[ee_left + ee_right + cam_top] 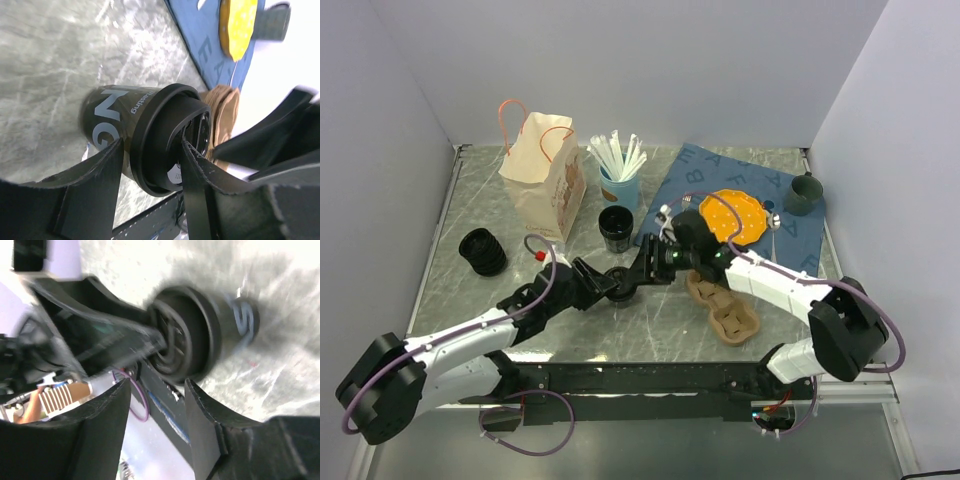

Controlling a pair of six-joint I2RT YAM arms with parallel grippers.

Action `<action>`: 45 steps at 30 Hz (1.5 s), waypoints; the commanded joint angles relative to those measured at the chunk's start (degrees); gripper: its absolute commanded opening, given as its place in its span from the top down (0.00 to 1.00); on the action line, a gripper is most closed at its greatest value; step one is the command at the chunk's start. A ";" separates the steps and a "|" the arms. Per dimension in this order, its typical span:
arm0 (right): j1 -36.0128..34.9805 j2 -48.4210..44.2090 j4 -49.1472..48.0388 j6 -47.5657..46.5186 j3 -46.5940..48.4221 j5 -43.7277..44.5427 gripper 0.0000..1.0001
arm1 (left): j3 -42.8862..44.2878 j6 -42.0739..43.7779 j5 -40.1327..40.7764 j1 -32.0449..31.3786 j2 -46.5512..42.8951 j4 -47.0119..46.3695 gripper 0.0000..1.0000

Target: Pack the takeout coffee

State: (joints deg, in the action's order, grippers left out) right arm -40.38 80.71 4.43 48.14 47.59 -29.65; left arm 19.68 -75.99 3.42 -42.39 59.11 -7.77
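Observation:
The takeout coffee [624,287], a small black cup with a black lid, is at mid-table between my two grippers. My left gripper [611,284] comes in from the left and is part open at it. In the left wrist view the lid and upper cup [150,130] fill the space between the fingers of the left gripper [152,150]; one finger lies across the lid's top. My right gripper [649,267] is just right of the cup and open. In the right wrist view the cup [210,335] lies beyond the right gripper [157,385], with nothing between its fingers.
A paper bag [542,180] stands at the back left beside a light-blue straw cup [620,185] and a lidless black cup [616,226]. A cardboard carrier [723,308] lies to the right. A blue cloth [740,175] holds an orange plate [732,215] and a grey-green mug [803,194].

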 commanded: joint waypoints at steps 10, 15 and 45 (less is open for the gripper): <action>7.42 6.83 9.46 -13.78 8.05 -13.51 0.44 | 1.50 10.42 -5.27 -1.29 8.21 14.36 0.49; 7.51 5.87 9.28 -13.69 5.85 -13.59 0.43 | 2.29 10.51 -4.74 -1.29 9.00 14.19 0.49; 12.25 11.84 12.54 -18.70 8.39 -20.36 0.44 | 2.20 12.35 -5.53 -1.29 12.25 12.69 0.49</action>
State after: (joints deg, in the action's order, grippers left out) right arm -28.34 90.56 19.09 30.33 54.15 -47.46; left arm 26.04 -67.90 -2.76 -43.00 67.66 -8.40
